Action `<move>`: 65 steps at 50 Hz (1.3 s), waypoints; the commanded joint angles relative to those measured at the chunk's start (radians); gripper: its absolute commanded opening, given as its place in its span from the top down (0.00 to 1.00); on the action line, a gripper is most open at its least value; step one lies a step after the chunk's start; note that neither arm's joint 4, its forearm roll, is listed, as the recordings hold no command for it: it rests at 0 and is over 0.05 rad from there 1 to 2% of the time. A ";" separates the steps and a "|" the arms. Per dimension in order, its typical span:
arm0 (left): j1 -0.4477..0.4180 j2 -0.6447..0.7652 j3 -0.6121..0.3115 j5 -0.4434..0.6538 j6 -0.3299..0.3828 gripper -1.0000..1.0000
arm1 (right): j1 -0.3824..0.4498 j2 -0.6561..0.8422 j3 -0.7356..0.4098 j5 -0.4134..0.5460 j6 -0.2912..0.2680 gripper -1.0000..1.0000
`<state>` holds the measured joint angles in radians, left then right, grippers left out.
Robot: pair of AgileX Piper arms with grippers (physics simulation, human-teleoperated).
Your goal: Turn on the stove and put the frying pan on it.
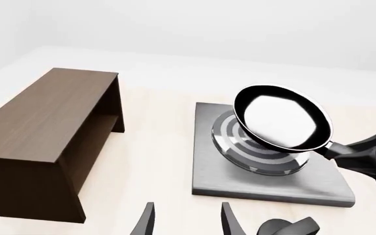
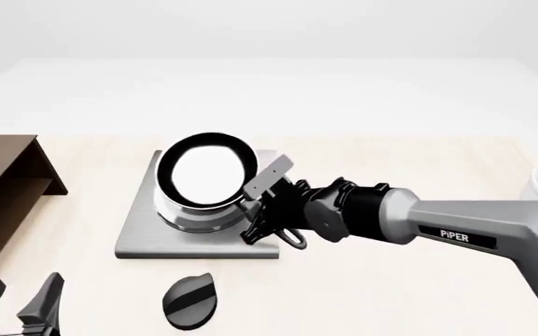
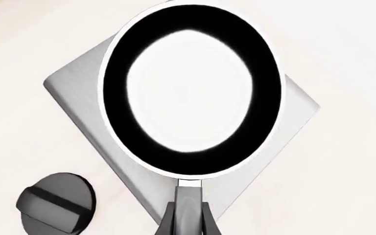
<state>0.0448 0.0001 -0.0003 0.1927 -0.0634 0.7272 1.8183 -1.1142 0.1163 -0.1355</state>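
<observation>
Frying pan (image 2: 205,170) held by its handle in right gripper (image 2: 267,210), jaws clamped on it. Pan tilted, over the stove (image 2: 143,241) burner (image 1: 244,147); can't tell if its base touches the rings or hangs just above. Knob (image 2: 190,301) sits on table just beside stove's near edge; on/off state not readable. Left gripper (image 1: 186,220) parted, holding nothing, near knob. Est. 1 of 2 steps nearly done: pan needs levelling + release; knob turn unconfirmed.

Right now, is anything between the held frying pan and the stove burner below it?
Nothing visible. The round black frying pan, held by its handle in the right gripper, hangs tilted directly over the flat grey stove plate, whose ringed burner is bare.
</observation>
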 commanded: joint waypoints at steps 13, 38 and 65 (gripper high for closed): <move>0.002 0.000 -0.001 0.000 -0.004 0.00 | -0.009 0.075 -0.063 -0.030 -0.007 1.00; 0.008 0.000 0.000 -0.003 -0.007 0.00 | -0.006 0.119 -0.083 -0.028 -0.032 1.00; 0.011 0.000 0.000 -0.004 0.002 0.00 | 0.000 0.126 -0.085 -0.037 -0.028 0.00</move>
<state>0.0556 0.0001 -0.0002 0.1887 -0.0628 0.7261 1.9490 -1.1921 0.0806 -0.1665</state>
